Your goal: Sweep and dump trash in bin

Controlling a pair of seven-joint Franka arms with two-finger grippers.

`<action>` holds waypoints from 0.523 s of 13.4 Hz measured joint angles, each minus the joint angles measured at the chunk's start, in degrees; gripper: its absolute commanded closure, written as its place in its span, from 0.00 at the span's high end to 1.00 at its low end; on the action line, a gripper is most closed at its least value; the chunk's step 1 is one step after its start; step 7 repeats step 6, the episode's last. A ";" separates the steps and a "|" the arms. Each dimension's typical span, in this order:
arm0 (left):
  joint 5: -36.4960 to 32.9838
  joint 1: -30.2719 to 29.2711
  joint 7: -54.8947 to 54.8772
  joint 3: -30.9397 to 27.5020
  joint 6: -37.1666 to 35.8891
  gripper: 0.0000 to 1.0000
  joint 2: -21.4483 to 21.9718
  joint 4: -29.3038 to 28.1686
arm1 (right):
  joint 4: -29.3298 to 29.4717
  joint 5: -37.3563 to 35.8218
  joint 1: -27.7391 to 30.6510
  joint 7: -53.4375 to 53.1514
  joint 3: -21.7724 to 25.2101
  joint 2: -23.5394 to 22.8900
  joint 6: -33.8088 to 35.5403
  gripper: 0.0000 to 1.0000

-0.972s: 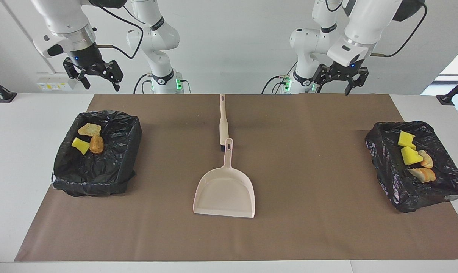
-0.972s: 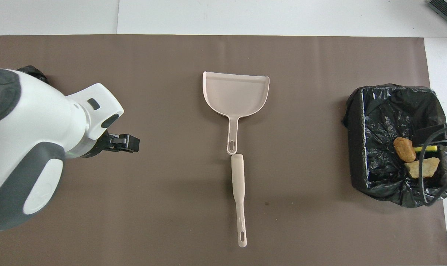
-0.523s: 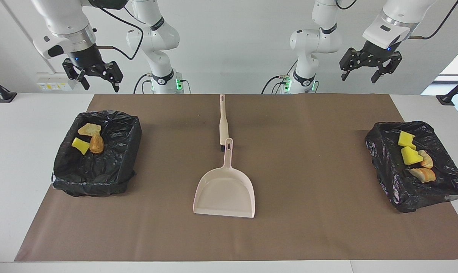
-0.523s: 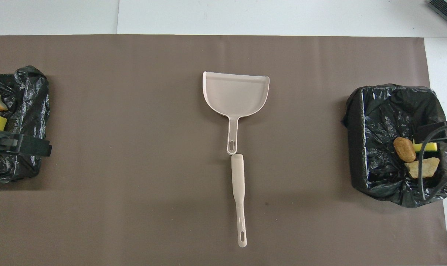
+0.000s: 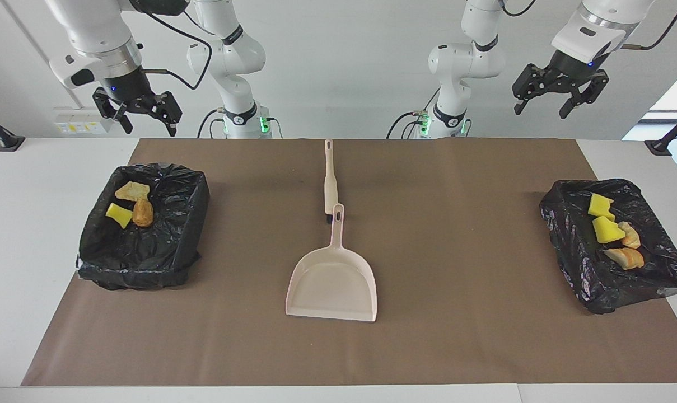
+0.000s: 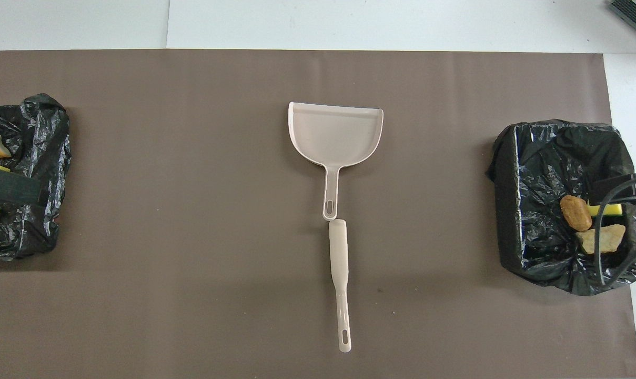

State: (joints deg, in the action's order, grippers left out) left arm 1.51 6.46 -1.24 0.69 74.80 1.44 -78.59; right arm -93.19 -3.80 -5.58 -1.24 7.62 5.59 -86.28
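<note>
1. Trash: three scraps point(image 5: 130, 204) in the bag-lined bin point(image 5: 142, 224) at the right arm's end; four scraps point(image 5: 612, 232) in the bin point(image 5: 612, 246) at the left arm's end. None seen on the mat point(image 5: 456, 224).
2. Dustpan point(image 5: 332, 282), brush point(image 5: 331, 179): empty, laid mid-desk.
3. Left pincer point(image 5: 559, 98), right pincer point(image 5: 138, 115): spread, empty, raised. Task judged complete.

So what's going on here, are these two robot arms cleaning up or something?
It looks like a clean-up that is finished. Neither arm holds anything: the left gripper and the right gripper hang open in the air, each near its own end of the table. All the trash lies in the two bag-lined bins, three scraps in one, four in the other. The pale dustpan and the brush lie untouched mid-table on the brown mat, with no scraps on it.
</note>
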 measured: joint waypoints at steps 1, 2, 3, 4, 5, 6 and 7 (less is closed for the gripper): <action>0.00 -0.02 0.00 0.00 0.20 1.00 0.23 -0.62 | 0.00 0.00 0.00 0.00 0.00 0.00 0.00 1.00; 0.00 -0.05 0.00 -0.02 0.30 1.00 0.31 -0.99 | 0.00 0.00 0.00 0.00 0.00 0.00 0.00 1.00; 0.00 -0.09 0.00 -0.05 0.43 1.00 0.34 -1.30 | 0.00 0.00 0.00 0.00 0.00 0.00 0.00 1.00; 0.00 -0.13 0.01 -0.07 0.53 1.00 0.35 -1.42 | 0.00 0.00 0.00 0.00 0.00 0.00 0.00 1.00; -0.01 -0.17 0.01 -0.10 0.56 1.00 0.36 -1.54 | 0.00 0.00 0.00 0.00 0.00 0.01 0.00 1.00; -0.01 -0.18 0.01 -0.10 0.58 1.00 0.38 -1.76 | 0.00 0.00 0.00 0.00 0.00 0.01 0.00 1.00; -0.01 -0.18 0.01 -0.10 0.58 1.00 0.38 -1.76 | 0.00 0.00 0.00 0.00 0.00 0.01 0.00 1.00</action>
